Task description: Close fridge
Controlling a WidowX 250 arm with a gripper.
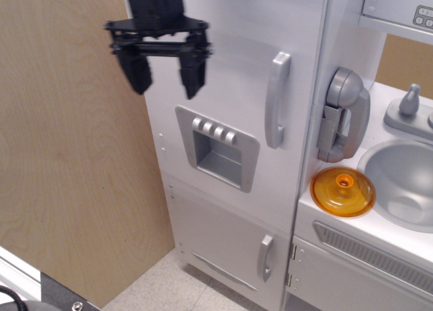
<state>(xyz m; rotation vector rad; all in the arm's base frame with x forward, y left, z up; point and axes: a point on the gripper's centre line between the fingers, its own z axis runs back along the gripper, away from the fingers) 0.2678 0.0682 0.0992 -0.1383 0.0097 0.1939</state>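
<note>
Up near the top left, the black hand hangs with its two fingers pointing down and spread wide apart, nothing between them and nothing in its grasp. It sits in front of the upper left part of the fridge, one finger over the white door face and the other over the door's left edge, by the wooden panel; whether the fingertips touch the door cannot be told from this view. The fridge door lies flush with the cabinet, shut, with no gap showing along its right side. Its grey vertical handle stands well to the right of the hand, and the grey dispenser recess with its row of buttons lies just below the hand. Beneath the big door is the smaller lower door. To the right, a grey toy phone hangs on the side wall, and an orange lid rests on the bench beside the sink.
</note>
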